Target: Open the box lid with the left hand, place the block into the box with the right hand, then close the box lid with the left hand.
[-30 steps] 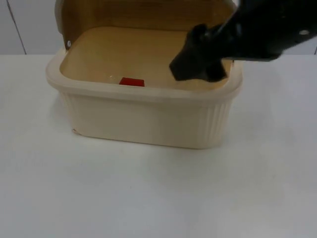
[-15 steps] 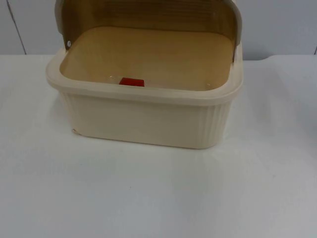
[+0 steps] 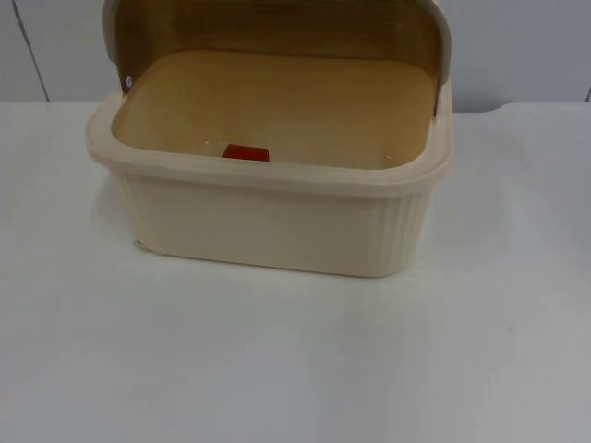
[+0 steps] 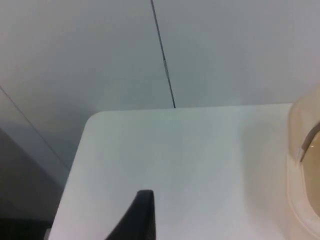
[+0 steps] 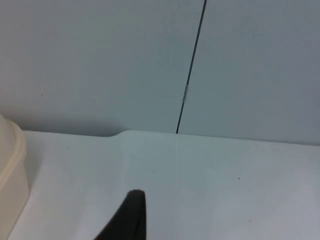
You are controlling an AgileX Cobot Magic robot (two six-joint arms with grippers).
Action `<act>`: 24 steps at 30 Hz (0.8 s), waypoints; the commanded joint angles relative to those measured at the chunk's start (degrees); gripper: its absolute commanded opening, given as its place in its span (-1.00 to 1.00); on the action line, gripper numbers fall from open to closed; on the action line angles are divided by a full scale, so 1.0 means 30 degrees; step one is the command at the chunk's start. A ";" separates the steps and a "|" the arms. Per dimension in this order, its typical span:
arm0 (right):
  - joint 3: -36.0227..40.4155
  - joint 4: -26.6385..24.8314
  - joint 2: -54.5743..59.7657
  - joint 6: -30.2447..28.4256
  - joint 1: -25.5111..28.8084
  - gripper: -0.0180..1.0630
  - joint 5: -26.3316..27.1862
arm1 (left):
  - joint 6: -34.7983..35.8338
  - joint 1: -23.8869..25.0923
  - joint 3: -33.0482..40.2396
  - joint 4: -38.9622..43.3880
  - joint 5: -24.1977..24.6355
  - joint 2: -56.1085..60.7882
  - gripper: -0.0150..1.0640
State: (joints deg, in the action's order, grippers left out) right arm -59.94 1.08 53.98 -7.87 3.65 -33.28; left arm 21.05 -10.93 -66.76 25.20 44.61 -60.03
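One red block [image 3: 246, 152] lies inside the open box [image 3: 268, 217], lid [image 3: 277, 28] up; both grippers' jaw states cannot be told

We see one black fingertip of our left arm's black two-finger gripper [image 4: 142, 215] high over the white table, well short of the grey wall. One black fingertip of our right arm's black two-finger gripper [image 5: 129, 215] hangs high on the right, also well short of the wall. We cannot tell how either gripper's fingers stand.
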 commanded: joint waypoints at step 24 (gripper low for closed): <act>-0.0100 0.0061 -0.0217 -0.0162 -0.1460 0.97 -0.0070 | 0.1476 0.0050 -0.1731 0.1740 -0.7547 -0.3837 0.98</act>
State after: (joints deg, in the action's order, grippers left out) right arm -59.94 1.08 53.85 -7.87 -0.61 -33.28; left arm 25.86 -10.93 -71.48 30.32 22.94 -70.83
